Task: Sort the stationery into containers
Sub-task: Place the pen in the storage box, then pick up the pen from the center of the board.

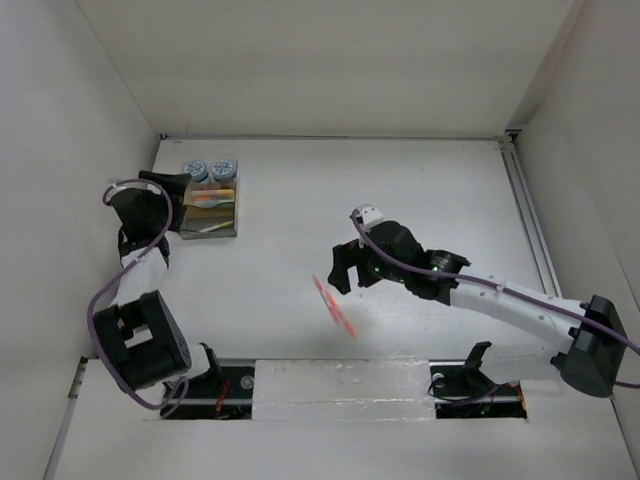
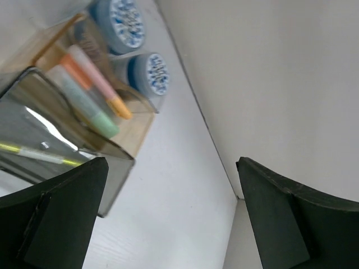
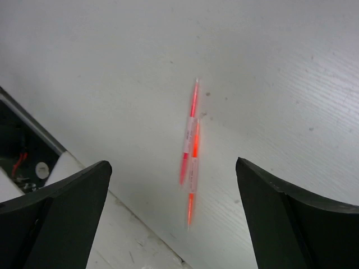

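Observation:
The organiser tray [image 1: 232, 212] stands at the far left of the table and holds two blue-and-white cylinders [image 1: 208, 170], highlighters and a pen. In the left wrist view the tray [image 2: 128, 136] shows orange and green highlighters [image 2: 92, 98], a thin yellow pen [image 2: 42, 154] and both cylinders [image 2: 148, 75]. My left gripper [image 1: 176, 184] is open and empty just left of the tray. Two thin pens, pink-red and orange [image 1: 335, 306], lie side by side on the table near the front. My right gripper [image 1: 345, 268] is open above them; they show between its fingers [image 3: 190, 159].
White walls enclose the table on the left, back and right. A metal rail [image 1: 530, 225] runs along the right side. The table's front edge and a white panel lie close below the two pens.

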Robot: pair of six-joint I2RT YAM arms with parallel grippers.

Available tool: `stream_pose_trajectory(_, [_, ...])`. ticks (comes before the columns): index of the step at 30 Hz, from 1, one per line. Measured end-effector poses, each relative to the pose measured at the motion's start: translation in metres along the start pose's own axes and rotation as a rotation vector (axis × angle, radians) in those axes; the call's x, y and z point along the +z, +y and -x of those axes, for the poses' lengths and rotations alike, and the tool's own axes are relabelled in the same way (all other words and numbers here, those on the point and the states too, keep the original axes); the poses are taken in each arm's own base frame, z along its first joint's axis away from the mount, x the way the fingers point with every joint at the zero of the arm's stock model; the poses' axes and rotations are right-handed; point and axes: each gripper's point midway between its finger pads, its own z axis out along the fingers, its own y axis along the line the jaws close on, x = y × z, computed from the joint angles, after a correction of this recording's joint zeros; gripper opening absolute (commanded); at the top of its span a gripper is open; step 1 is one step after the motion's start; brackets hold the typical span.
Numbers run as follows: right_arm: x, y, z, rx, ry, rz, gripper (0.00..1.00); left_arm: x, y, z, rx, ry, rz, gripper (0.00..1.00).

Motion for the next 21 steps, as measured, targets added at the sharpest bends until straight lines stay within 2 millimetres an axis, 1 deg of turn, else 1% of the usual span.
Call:
stream_pose_trajectory(1, [0.005, -0.005, -0.008, 0.001, 0.029, -0.025, 0.92, -0.006, -0.012, 0.002, 0.019, 0.003, -0.018, 0.99])
stream_pose_trajectory(4, [0.013, -0.017, -0.025, 0.013, 0.089, -0.081, 0.81, -0.027, -0.044, 0.006, 0.093, 0.01, -0.076, 0.99])
stream_pose_trajectory(5, [0.014, -0.02, -0.029, 0.018, 0.097, -0.094, 0.71, -0.036, -0.052, 0.006, 0.12, 0.011, -0.091, 0.99])
stream_pose_trajectory(7, [0.017, -0.026, -0.038, 0.028, 0.115, -0.115, 0.6, -0.056, -0.063, 0.003, 0.181, 0.011, -0.109, 0.99])
stream_pose_trajectory(8, [0.018, -0.029, -0.044, 0.034, 0.129, -0.128, 0.52, -0.066, -0.066, 0.001, 0.215, 0.012, -0.115, 0.99])
stream_pose_trajectory(10, [0.022, -0.035, -0.056, 0.045, 0.157, -0.15, 0.52, -0.085, -0.067, -0.005, 0.282, 0.022, -0.118, 0.99])
stream_pose_trajectory(12, [0.025, -0.038, -0.071, 0.05, 0.193, -0.173, 0.52, -0.099, -0.065, -0.013, 0.348, 0.034, -0.112, 0.99])
stream_pose_trajectory(14, [0.028, -0.038, -0.088, 0.047, 0.228, -0.187, 0.54, -0.11, -0.061, -0.022, 0.405, 0.038, -0.098, 0.99])
stream_pose_trajectory(16, [0.029, -0.037, -0.108, 0.039, 0.27, -0.195, 0.54, -0.12, -0.059, -0.037, 0.451, 0.066, -0.112, 0.99])
stream_pose_trajectory(18, [0.029, -0.036, -0.124, 0.035, 0.305, -0.204, 0.54, -0.127, -0.055, -0.045, 0.476, 0.083, -0.114, 0.99])
stream_pose_trajectory(21, [0.03, -0.033, -0.139, 0.027, 0.334, -0.217, 0.54, -0.129, -0.051, -0.047, 0.493, 0.09, -0.106, 0.99])
